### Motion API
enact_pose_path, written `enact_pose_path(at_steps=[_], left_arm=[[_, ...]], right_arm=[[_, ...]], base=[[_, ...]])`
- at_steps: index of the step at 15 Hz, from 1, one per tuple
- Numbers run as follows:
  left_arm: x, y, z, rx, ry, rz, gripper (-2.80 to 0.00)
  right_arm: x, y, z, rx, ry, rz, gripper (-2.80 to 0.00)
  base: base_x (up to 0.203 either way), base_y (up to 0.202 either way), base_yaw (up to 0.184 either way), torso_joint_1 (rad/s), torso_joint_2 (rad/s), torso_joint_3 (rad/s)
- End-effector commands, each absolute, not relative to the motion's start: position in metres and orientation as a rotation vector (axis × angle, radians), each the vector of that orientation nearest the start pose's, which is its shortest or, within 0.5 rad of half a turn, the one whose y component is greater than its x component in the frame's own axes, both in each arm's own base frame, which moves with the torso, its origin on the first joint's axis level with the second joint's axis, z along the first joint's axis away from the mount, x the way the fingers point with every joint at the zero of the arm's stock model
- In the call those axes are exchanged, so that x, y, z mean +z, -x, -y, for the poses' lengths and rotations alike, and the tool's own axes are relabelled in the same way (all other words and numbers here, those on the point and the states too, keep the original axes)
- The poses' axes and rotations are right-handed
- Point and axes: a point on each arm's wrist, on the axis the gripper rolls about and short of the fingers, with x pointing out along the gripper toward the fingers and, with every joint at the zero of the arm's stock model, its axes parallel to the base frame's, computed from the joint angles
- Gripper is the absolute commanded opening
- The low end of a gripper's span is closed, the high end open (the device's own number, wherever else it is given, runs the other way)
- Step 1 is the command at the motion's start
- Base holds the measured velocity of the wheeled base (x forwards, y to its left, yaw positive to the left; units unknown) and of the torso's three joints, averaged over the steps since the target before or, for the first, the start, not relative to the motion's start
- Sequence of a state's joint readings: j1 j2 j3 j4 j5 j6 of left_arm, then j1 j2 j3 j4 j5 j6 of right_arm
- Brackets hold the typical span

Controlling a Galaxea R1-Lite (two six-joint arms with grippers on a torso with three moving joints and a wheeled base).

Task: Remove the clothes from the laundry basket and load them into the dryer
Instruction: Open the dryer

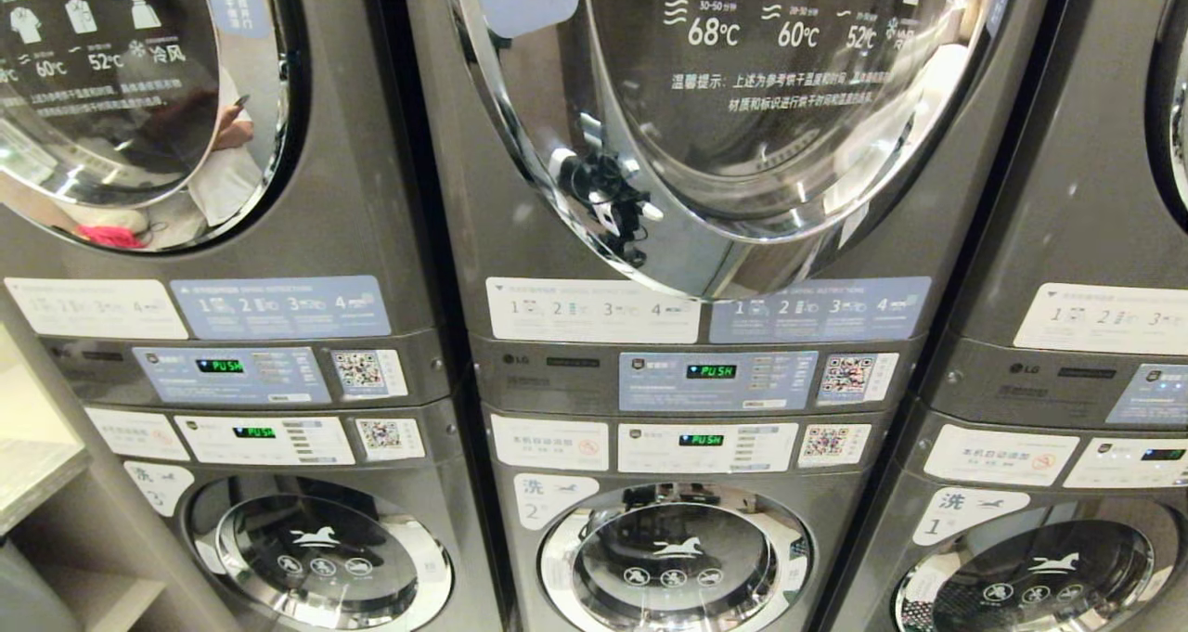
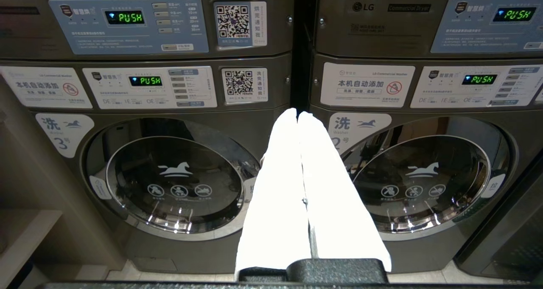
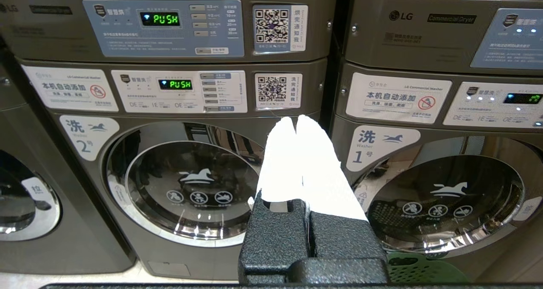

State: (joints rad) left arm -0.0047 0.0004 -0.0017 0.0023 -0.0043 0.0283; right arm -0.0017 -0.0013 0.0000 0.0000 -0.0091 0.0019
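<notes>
I'm at the start: the middle dryer door (image 1: 742, 131) hangs ajar overhead. Left gripper (image 2: 298, 116) and right gripper (image 3: 295, 120) are pinched shut, empty. The green laundry basket (image 3: 420, 272) sits below-right of it; I reach there next.

"68°C", "60°C", "52°C" printed on the middle dryer door (image 1: 742, 103). "PUSH" glowing green on the control panel displays of stacks 3 and 2. "LG" and "Commercial Dryer" on the dryer fascia (image 3: 428, 18). "洗 Washer" with 3, 2, 1 on the washer labels (image 3: 87, 137).
</notes>
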Motion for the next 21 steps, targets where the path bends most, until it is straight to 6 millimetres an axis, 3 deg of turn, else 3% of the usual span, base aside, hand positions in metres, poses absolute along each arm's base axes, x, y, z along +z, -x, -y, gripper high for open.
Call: enact_pose_path(at_steps=[1,4,21], left_arm=[[0.0757,0.0229,0.0,-0.009,-0.029,0.0,-2.8],[0.0756,0.0229,0.0,-0.009,-0.029,-0.001,-2.8],[0.0756,0.0229,0.0,-0.011,-0.036,-0.001,-2.8]], right_arm=[[0.0754,0.0229,0.0002,-0.011,-0.005,0.002,-2.8],[0.0755,0.0228,0.0002,-0.011,-0.005,0.001,-2.8],[0.0754,0.0229,0.0002,-0.011,-0.002,0.002,-2.8]], base=[[0.0,0.0,0.0,0.0,0.0,0.0],[0.002,-0.085,0.004,0.003,0.0,0.001],[0.0,-0.196,0.002,0.002,0.0,0.002]])
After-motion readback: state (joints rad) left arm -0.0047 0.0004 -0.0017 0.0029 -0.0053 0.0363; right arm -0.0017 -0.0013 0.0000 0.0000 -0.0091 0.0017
